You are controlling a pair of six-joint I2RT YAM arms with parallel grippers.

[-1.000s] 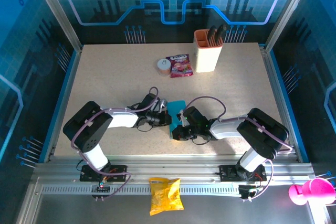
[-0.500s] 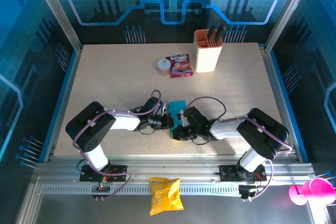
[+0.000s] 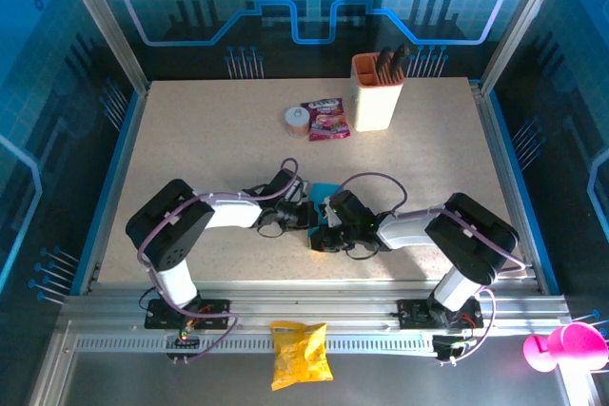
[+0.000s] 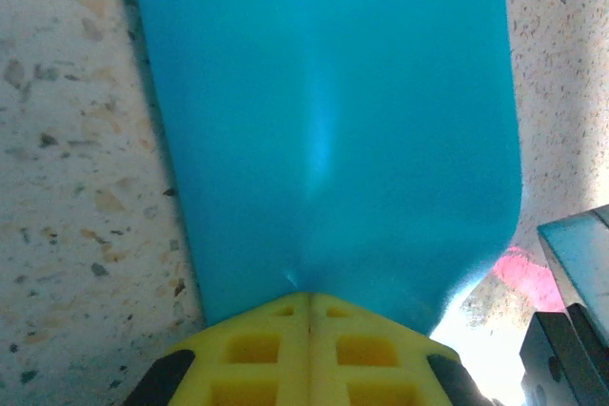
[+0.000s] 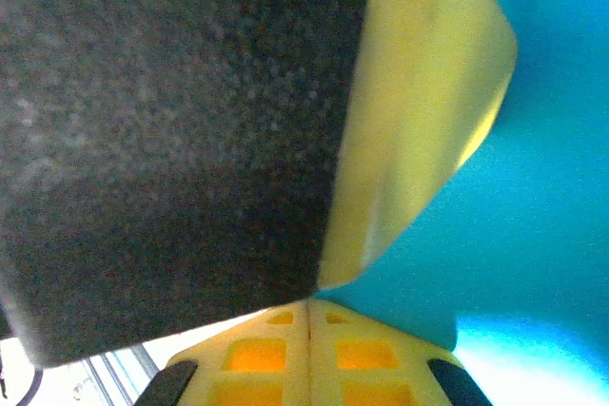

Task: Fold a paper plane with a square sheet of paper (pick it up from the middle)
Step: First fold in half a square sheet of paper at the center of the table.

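the left arm now reaches further toward the middle of the top view than a second ago, and the left gripper [image 3: 305,217] has slid right until it sits just beside the right gripper [image 3: 323,236]. the right arm has edged slightly left. between them, less of the square sheet of paper [image 3: 324,190] shows than before: a small cyan patch remains above the two grippers, near the centre of the speckled worktop [image 3: 209,140], with the rest covered by them.

in the left wrist view the yellow jaws are pressed together at the bottom edge and nip the near edge of the sheet, which puckers at their tip and spreads flat over the worktop toward the top of the frame.

in the right wrist view the jaws are also pressed together. cyan paper lies against their tip and fills the right side. whether they pinch it i cannot tell.
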